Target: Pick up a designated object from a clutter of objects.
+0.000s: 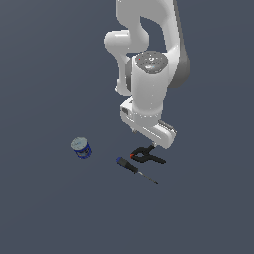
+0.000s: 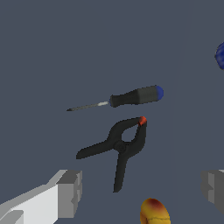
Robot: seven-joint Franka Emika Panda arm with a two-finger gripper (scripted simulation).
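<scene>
In the exterior view, your pincer hangs just above the black spring clamp on the tabletop, beside the screwdriver. In the wrist view, the fingers stand wide apart, holding nothing, the clamp between them.

Black clamp with red-orange tip, blue-capped screwdriver, blue can, seemingly pale-lidded.

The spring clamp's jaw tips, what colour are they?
Red-orange, on the otherwise black spring clamp. It shows best in the wrist view, at the closed end near the screwdriver.
</scene>
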